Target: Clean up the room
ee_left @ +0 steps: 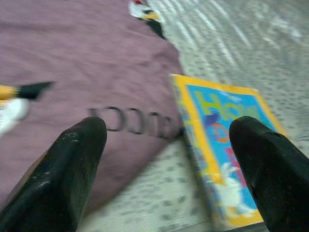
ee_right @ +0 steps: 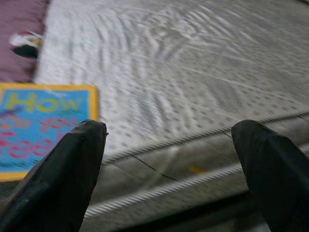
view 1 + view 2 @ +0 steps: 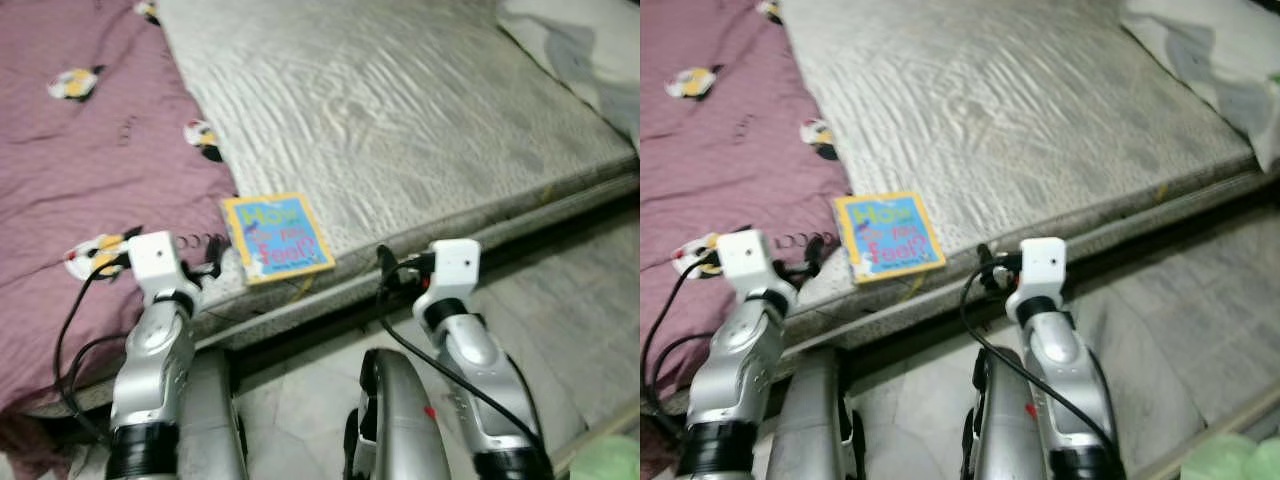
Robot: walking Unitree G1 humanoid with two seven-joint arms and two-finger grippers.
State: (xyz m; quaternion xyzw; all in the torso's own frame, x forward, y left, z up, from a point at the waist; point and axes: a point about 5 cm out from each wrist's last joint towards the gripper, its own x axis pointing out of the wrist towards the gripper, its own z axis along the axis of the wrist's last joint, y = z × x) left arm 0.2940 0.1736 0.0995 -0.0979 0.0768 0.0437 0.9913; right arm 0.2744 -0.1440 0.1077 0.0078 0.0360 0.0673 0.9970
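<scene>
A blue picture book with a yellow border (image 3: pixel 278 237) lies flat at the near edge of the grey mattress (image 3: pixel 400 110), partly on the purple blanket's edge. My left gripper (image 1: pixel 169 164) is open and low, just left of the book, over the blanket and the book's corner (image 1: pixel 227 150). Level with the mattress edge and right of the book (image 2: pixel 43 125), my right gripper (image 2: pixel 171 169) is open with nothing between its fingers (image 2: pixel 72 169).
A purple blanket with penguin prints (image 3: pixel 90 140) covers the bed's left part. A pale pillow or cover (image 3: pixel 580 50) lies at the far right. Grey tiled floor (image 3: pixel 580 310) runs along the bed front. Something green (image 3: pixel 610 462) sits at the lower right corner.
</scene>
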